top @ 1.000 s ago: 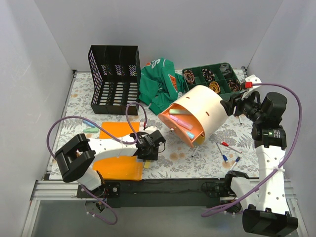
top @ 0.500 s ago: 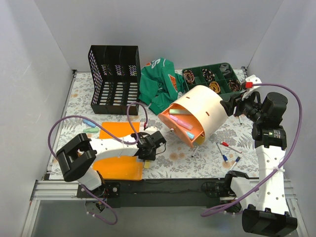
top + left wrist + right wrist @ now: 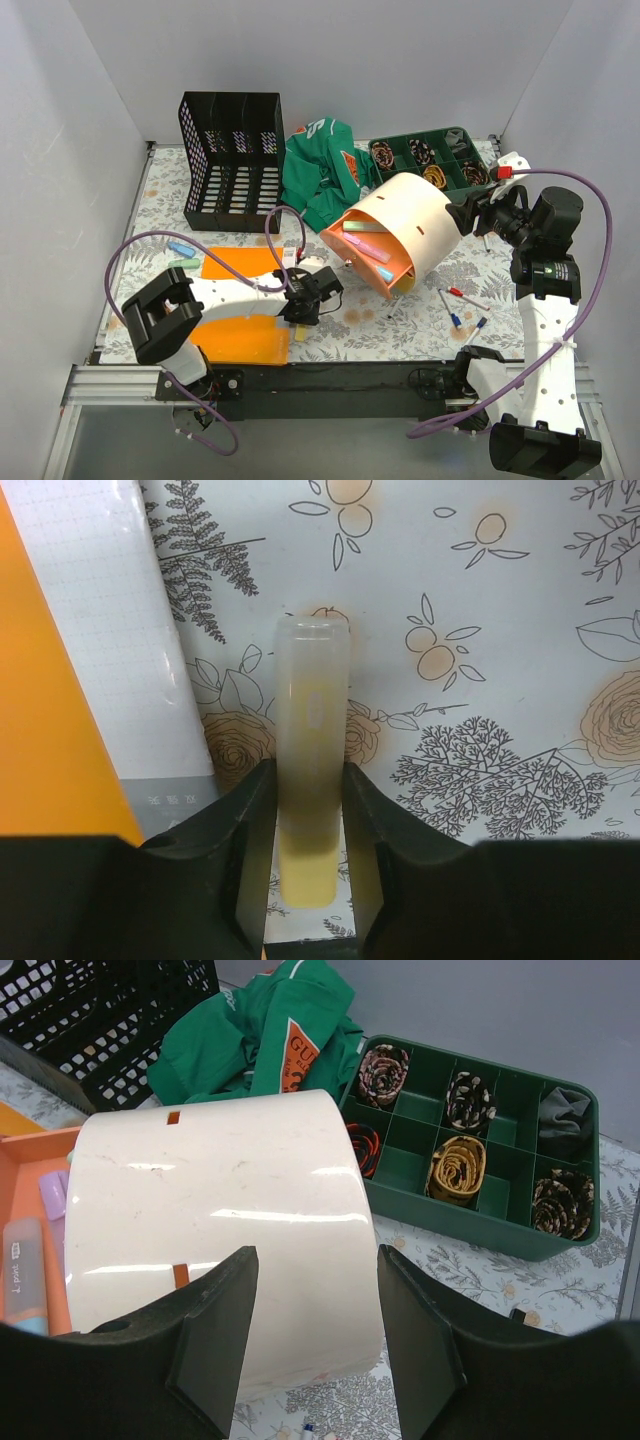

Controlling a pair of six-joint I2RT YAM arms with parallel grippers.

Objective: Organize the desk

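Observation:
The desk (image 3: 400, 330) has a white cover with fern and flower print. Low over its front left, my left gripper (image 3: 300, 318) (image 3: 308, 780) is shut on a yellow marker (image 3: 312, 730) with a clear cap; both fingers press its sides and the capped end sticks out ahead. At the right, my right gripper (image 3: 468, 212) (image 3: 315, 1260) hangs part open in the air, clear of a cream-shelled orange organizer (image 3: 410, 215) (image 3: 220, 1230). The organizer is tipped with its opening toward the front left, and there are markers inside.
A black file rack (image 3: 232, 160) stands at the back left, a green garment (image 3: 320, 170) beside it, and a green divided tray (image 3: 430, 160) of rolled ties at the back right. Orange sheets (image 3: 240, 338) lie under my left arm. Loose pens (image 3: 460, 300) lie front right, markers (image 3: 180, 250) far left.
My left jaws have closed onto the yellow marker. The right arm and the organizer have not moved.

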